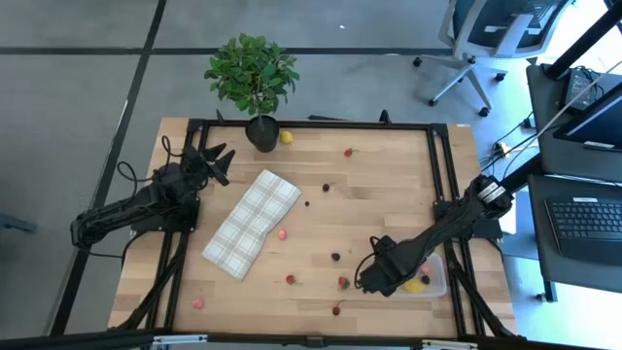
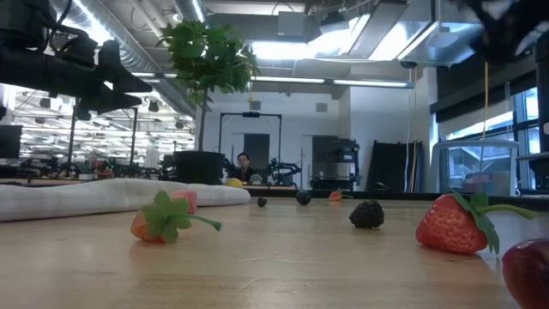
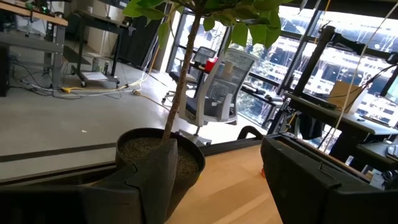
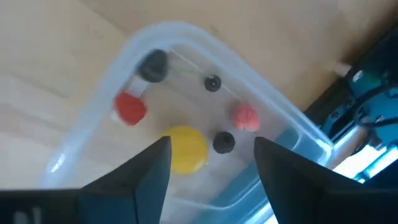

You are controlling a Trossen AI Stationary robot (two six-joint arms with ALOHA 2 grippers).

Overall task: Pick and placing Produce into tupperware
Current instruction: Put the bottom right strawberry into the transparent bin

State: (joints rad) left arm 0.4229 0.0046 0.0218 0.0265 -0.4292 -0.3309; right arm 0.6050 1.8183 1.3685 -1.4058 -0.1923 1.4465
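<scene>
**Item 1. Small clear rectangular plastic tub with rounded corners** (image 4: 186, 37). Sits at the near right corner of the pale wooden bench (image 1: 389, 194), just inside the black frame, within short reach of the right arm. It holds a yellow lemon-like piece (image 4: 185, 148), a red berry (image 4: 130, 107), a pink berry (image 4: 245, 117) and three dark berry-like pieces (image 4: 153, 65).

**Item 2. Right gripper** (image 4: 211, 163). Poised directly above the tub's open top. Its fingers (image 4: 152, 171) are spread apart with nothing between them. The yellow piece and one dark piece lie beneath the gap, so this reads as a release position over the container.

**Item 3. Loose toy fruit pieces, red, pink and dark.** Scattered over the bench, well apart from one another. These include a red strawberry-like piece (image 1: 342, 282), a dark berry (image 1: 335, 257), a pink piece (image 1: 282, 233) and a second yellow piece (image 1: 286, 138) beside the plant pot. All are outside the tub, so the task appears partly done.

**Item 4. Left gripper** (image 1: 216, 161). Waiting at the far left of the bench, pointed at the green leafy potted plant (image 1: 253, 78). Its fingers (image 3: 311, 180) are parted and empty.

**Item 5. White-and-grey plaid cloth** (image 1: 253, 222). Lies flat, left of centre, and carries nothing.
</scene>
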